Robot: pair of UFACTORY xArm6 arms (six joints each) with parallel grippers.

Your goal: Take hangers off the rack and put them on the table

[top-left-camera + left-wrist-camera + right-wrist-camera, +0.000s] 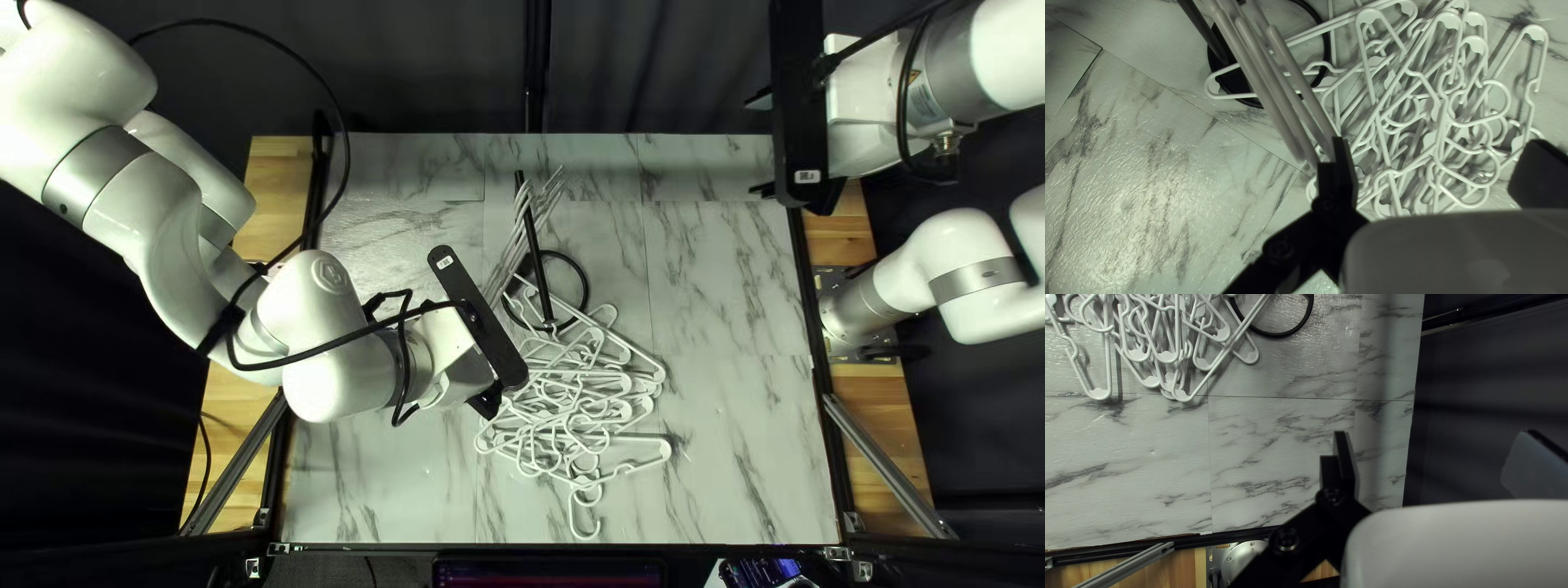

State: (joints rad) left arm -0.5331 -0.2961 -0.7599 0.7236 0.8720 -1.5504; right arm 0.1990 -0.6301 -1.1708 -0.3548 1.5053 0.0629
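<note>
My left gripper (487,403) is low beside the left edge of the pile of white hangers (582,381) on the table. Behind it stands the black rack (532,234), with several white hangers (515,253) still hung on it. In the left wrist view, my left gripper (1434,158) is open above the piled hangers (1421,117); the ends of the hung hangers (1276,87) reach one finger, and contact is unclear. At the upper right of the top left view is my right gripper (762,147). The right wrist view shows this gripper (1434,452) open, nothing between its fingers.
The rack's round black base (584,285) lies against the pile's far side. One hanger's hook (586,528) points toward the near edge of the marble-patterned table (729,436). A metal bar (887,463) runs along the right side. Cables loop over my left arm.
</note>
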